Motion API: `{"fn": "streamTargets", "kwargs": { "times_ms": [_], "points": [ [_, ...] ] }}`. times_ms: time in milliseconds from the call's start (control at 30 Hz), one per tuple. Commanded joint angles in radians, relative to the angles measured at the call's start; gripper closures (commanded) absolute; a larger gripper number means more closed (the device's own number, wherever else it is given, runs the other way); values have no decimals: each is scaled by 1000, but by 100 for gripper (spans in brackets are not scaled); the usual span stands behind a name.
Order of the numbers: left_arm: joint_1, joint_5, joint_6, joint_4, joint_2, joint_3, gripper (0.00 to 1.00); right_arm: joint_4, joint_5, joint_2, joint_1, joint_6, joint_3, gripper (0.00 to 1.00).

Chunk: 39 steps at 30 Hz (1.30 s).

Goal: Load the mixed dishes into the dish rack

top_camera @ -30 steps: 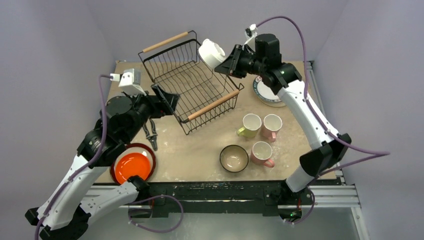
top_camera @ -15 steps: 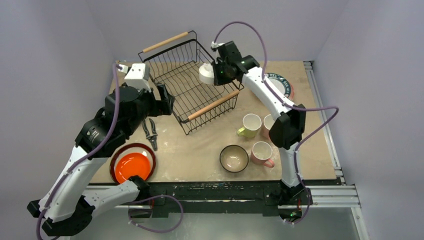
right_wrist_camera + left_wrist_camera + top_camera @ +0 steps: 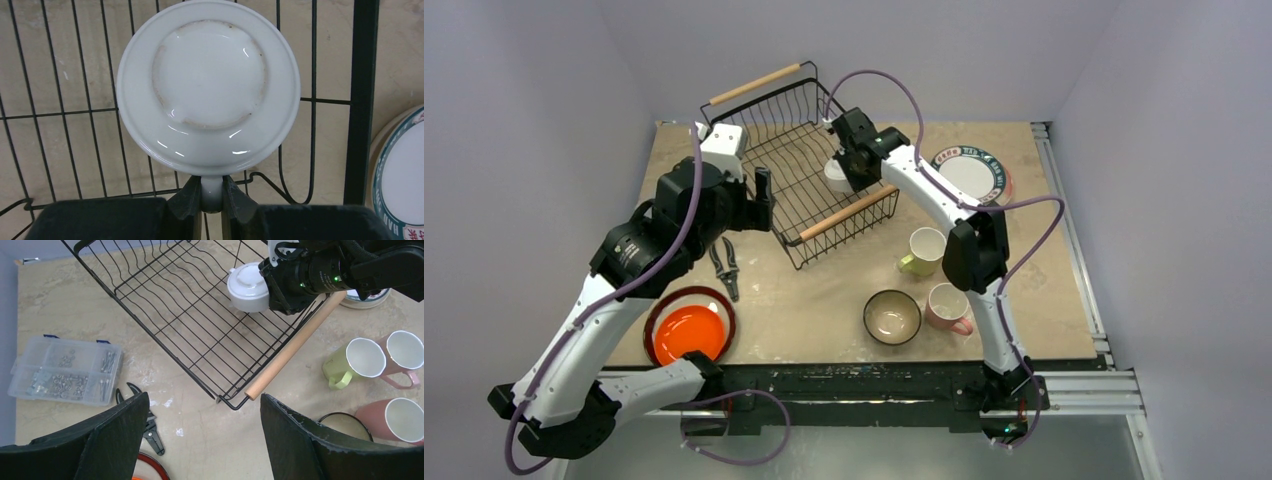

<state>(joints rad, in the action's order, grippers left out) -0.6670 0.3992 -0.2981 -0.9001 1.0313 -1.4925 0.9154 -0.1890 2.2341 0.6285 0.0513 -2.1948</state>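
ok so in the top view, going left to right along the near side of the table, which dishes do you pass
round orange plate stacked on a dark red-rimmed plate → round teal bowl with a beige inside → pink mug with a white inside

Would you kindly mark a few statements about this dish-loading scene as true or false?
1. The right claw grips the white cup by a handle. True.
2. The left claw is shut on a dish. False: it is open and empty.
3. The teal bowl sits inside the dish rack. False: it stands on the table, outside the rack.
4. The orange plate lies on the dark red-rimmed plate. True.
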Motion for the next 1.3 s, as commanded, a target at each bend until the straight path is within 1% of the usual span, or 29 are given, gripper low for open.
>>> {"fn": "streamTargets", "kwargs": {
  "times_ms": [0,167,600,667,800,867,933,1033,1200,1267],
  "points": [
    [19,15,34,4,-2,-30,19,-65,-115,-48,14,-46,8,100],
    [35,-4,27,4,0,-24,19,-73,-127,-37,15,-90,44,100],
    [75,-35,25,3,-7,-8,20,-19,-137,-24,17,-92,78,100],
    [79,-37,25,3,-10,-5,20,-10,-141,-25,17,-91,88,97],
    [91,-45,24,5,-11,-1,20,-1,-148,-24,17,-90,106,95],
    [97,-53,24,7,-10,-2,19,3,-143,-28,18,-86,117,92],
    [100,-56,21,6,-11,0,20,4,-141,-30,17,-84,129,85],
    [107,-61,18,3,-11,1,20,11,-140,-27,17,-83,130,82],
    [119,-73,10,1,-11,1,20,17,-136,-39,18,-82,124,65],
    [124,-75,8,0,-10,1,20,20,-135,-49,18,-80,124,60]
  ]
}}
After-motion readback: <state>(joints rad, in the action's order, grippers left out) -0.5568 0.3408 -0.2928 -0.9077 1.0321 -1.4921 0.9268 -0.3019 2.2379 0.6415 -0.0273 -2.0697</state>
